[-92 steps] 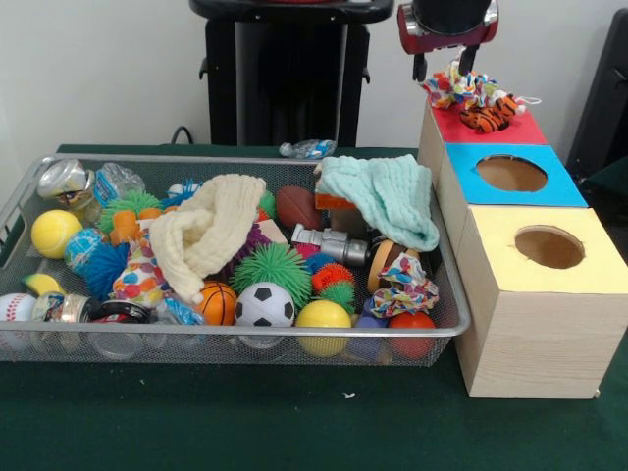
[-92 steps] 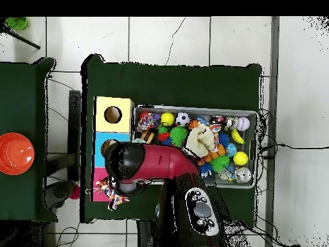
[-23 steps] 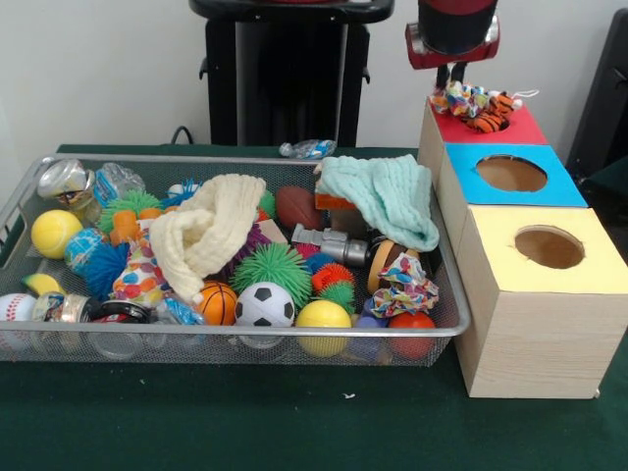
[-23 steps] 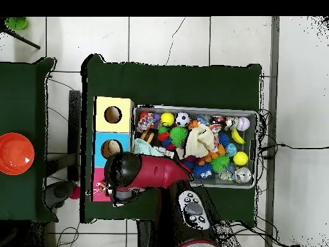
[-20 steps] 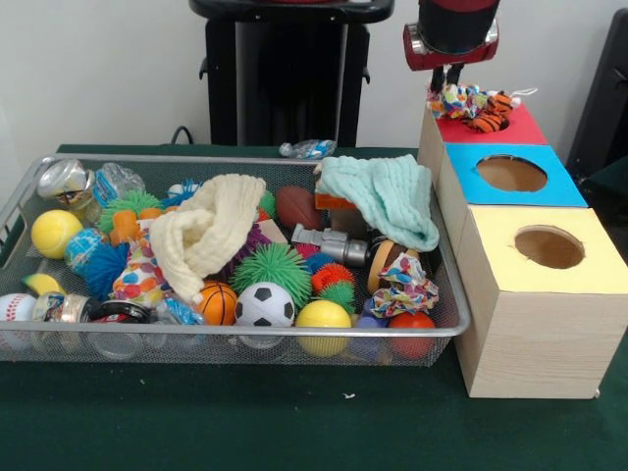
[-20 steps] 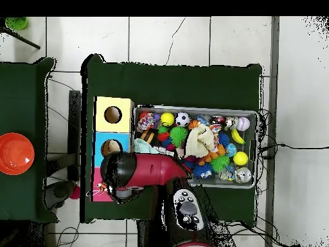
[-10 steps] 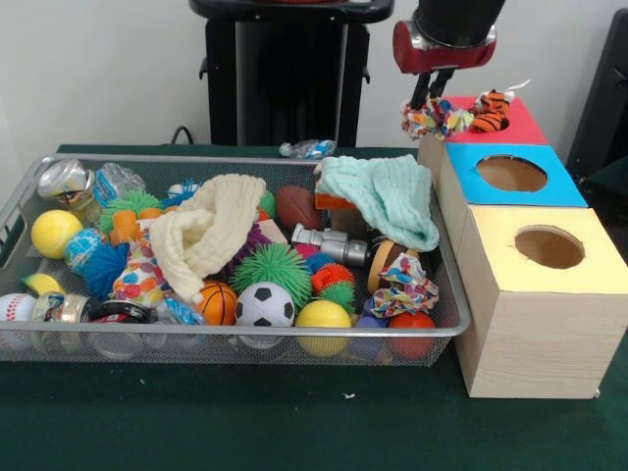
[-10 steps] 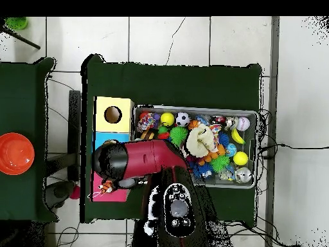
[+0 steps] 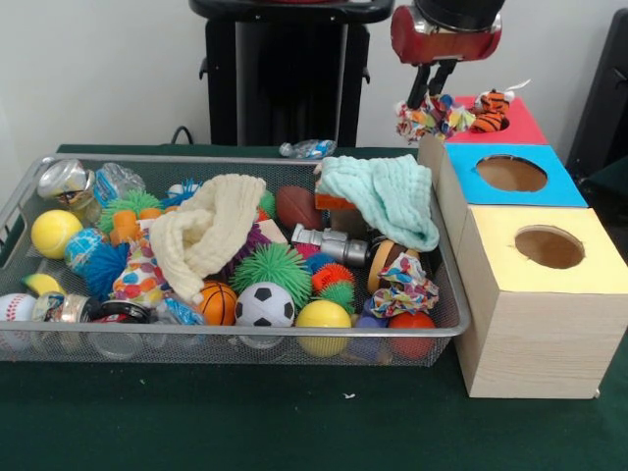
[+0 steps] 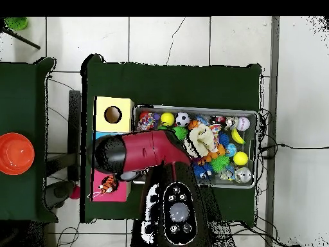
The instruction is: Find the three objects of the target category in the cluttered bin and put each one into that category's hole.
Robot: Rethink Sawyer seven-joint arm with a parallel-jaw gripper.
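Note:
The silver wire-mesh bin (image 9: 245,159) is packed with balls, spiky toys, cloths and jars; it also shows in the overhead view (image 10: 193,108). My gripper (image 9: 429,93) hangs at the top of the front view, just above the left edge of the red-topped box (image 9: 525,130). A multicoloured rope toy with an orange tiger end (image 9: 453,113) lies on the red top beside its hole, its frayed end hanging over the left edge held in the gripper. In the overhead view the toy (image 10: 106,185) lies on the red box and the arm hides the gripper.
A blue-topped box (image 9: 564,191) and a yellow-topped box (image 9: 589,257), each with a round hole, stand in a row with the red one right of the bin. A mint cloth (image 9: 388,196) and a cream cloth (image 9: 206,231) drape over the toys. An orange bowl (image 10: 14,153) sits on a side table.
The gripper has risen and moved left, from over the red box to its left edge. The toy's frayed end has been carried left in its grip and now overhangs the edge.

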